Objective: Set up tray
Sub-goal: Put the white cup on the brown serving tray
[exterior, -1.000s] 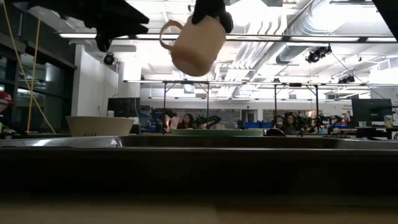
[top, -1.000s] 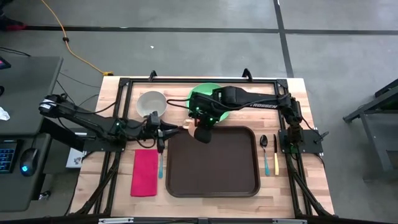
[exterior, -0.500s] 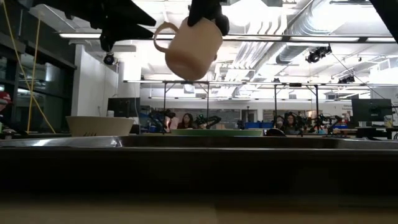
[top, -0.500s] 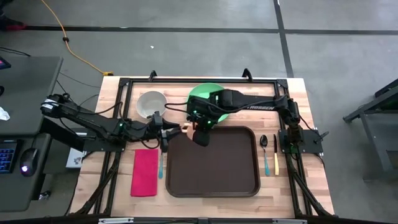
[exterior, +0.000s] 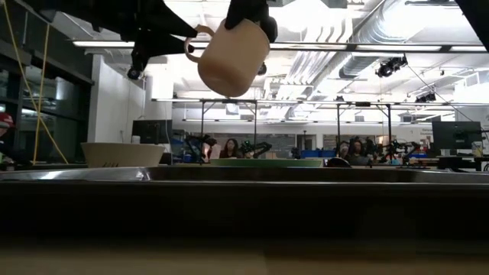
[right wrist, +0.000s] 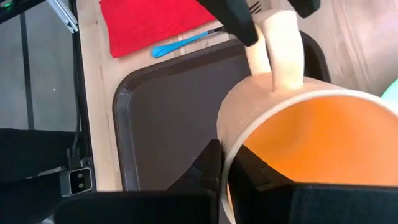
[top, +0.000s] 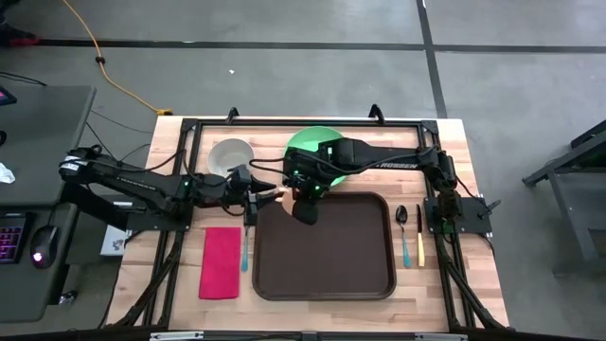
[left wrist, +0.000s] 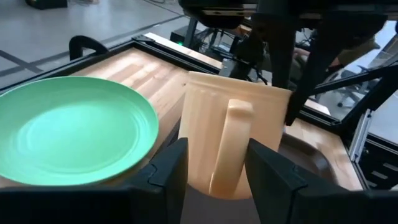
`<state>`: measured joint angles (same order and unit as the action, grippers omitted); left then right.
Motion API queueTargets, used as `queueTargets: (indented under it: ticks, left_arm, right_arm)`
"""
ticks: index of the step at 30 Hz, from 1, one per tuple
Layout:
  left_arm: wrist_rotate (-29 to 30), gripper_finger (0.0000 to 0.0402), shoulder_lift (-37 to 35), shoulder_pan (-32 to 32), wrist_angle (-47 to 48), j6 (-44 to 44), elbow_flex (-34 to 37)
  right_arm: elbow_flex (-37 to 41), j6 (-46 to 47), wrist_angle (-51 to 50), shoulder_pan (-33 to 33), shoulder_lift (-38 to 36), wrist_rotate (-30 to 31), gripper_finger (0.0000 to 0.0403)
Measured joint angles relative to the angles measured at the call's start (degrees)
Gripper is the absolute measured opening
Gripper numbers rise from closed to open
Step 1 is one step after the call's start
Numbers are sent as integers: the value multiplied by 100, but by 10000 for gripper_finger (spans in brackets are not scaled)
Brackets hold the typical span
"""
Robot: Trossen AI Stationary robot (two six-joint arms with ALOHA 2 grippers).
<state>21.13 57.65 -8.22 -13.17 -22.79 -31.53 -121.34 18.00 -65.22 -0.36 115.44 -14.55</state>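
A beige mug (exterior: 229,57) with an orange inside hangs tilted in the air over the far left corner of the dark brown tray (top: 327,251). My right gripper (top: 305,204) is shut on it. My left gripper (left wrist: 214,168) is open, level with the mug. Its two fingers stand on either side of the mug's handle (left wrist: 227,146) without touching it. The right wrist view shows the handle (right wrist: 281,46) pointing at the left gripper's fingers (right wrist: 239,22). The green plate (top: 317,142) lies flat beyond the tray. My right gripper holds the mug by its rim (right wrist: 231,146), to one side of the handle. One finger is inside the mug and one outside. The fingers come from above, pointing down. The mug is lifted clear of the tray and hangs tilted below them.
A white bowl (top: 230,154) stands on the table left of the plate. The red napkin (top: 220,262) and a blue fork (top: 244,251) lie left of the tray. A dark spoon (top: 401,223) and a yellow and black knife (top: 419,239) lie to its right. People sit in the room behind.
My left gripper has moved toward the table's right, up to the mug, and its fingers now flank the handle. My right gripper has carried the mug a little toward the left, still tilted.
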Motion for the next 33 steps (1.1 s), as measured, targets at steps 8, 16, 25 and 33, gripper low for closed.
queueTargets:
  ticks: [8,16,25,33]
  left_arm:
    - [-425,184,220,260,-87,-2,-1]
    - [-731,179,736,377,88,191,-406]
    - [-863,104,788,375,571,302,-715]
    - [-1011,63,782,373,614,326,-715]
  right_arm:
    - [0,-46,251,-2,4,-82,0]
    - [0,-101,-54,4,7,-99,0]
    - [0,-166,-197,4,7,32,0]
    - [0,-149,-363,4,7,67,0]
